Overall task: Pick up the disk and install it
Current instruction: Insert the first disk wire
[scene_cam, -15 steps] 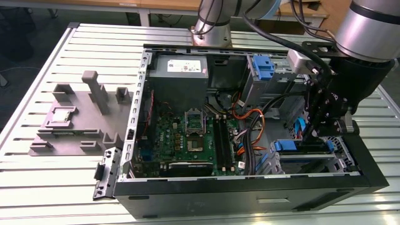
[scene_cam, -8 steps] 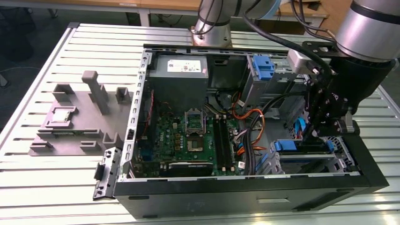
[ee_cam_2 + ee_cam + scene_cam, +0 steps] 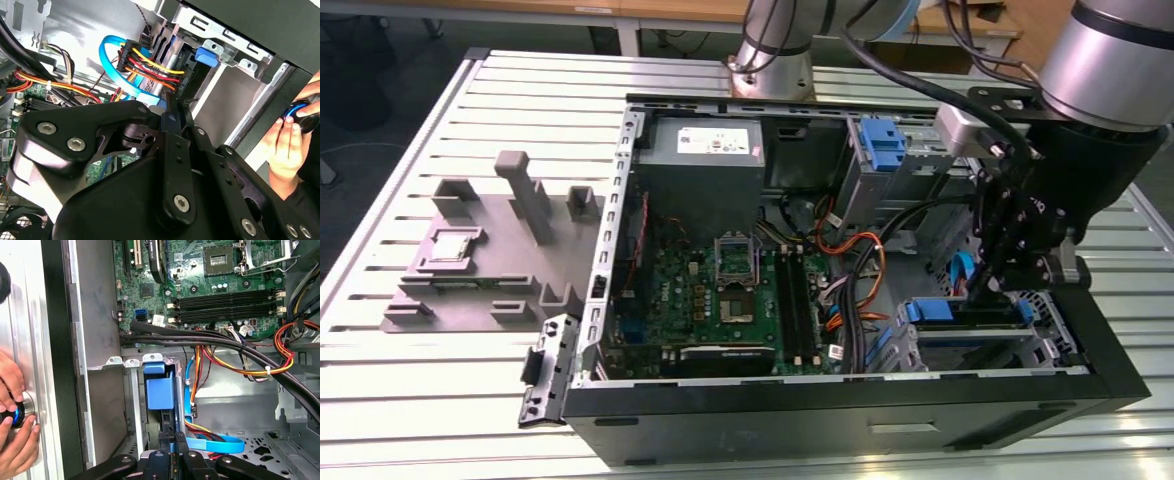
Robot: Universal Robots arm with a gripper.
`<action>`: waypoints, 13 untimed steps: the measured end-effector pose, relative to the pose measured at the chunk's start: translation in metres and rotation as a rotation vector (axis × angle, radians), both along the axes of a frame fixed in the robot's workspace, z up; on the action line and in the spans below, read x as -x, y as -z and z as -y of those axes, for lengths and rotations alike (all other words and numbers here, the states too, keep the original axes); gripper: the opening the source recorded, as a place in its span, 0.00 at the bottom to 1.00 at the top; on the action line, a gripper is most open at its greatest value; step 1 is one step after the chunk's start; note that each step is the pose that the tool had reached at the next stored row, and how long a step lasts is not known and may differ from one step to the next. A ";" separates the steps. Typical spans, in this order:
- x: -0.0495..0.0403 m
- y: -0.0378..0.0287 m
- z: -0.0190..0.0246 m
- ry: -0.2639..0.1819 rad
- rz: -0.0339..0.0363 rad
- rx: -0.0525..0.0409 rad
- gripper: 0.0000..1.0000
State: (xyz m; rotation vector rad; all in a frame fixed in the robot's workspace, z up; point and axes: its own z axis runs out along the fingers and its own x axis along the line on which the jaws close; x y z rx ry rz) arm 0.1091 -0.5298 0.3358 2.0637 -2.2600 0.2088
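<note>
My gripper [image 3: 172, 450] reaches down into the open computer case [image 3: 854, 405], at the drive bay [image 3: 981, 335] in its front corner. My jaws are closed together on the disk [image 3: 160, 390], gripping its edge. The disk stands on edge directly beyond my jaws, its long axis running straight away from me into the bay, blue carrier leading. Further off lie the motherboard [image 3: 720, 290] and power supply [image 3: 704, 145]. A person's hands [image 3: 15, 440] hold a round black knob outside the case.
</note>
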 end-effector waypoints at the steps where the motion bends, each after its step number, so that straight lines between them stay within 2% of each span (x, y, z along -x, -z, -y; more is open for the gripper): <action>1: -0.0002 0.0000 0.0002 0.000 0.0000 -0.0007 0.16; 6: -0.0003 0.0000 0.0007 0.000 0.0000 -0.0034 0.16; 7: -0.0004 0.0001 0.0014 0.000 -0.0001 -0.0112 0.16; 11: -0.0004 0.0000 0.0056 0.000 0.0000 -0.0565 0.16; 13: -0.0004 0.0001 0.0084 0.000 0.0000 -0.0739 0.16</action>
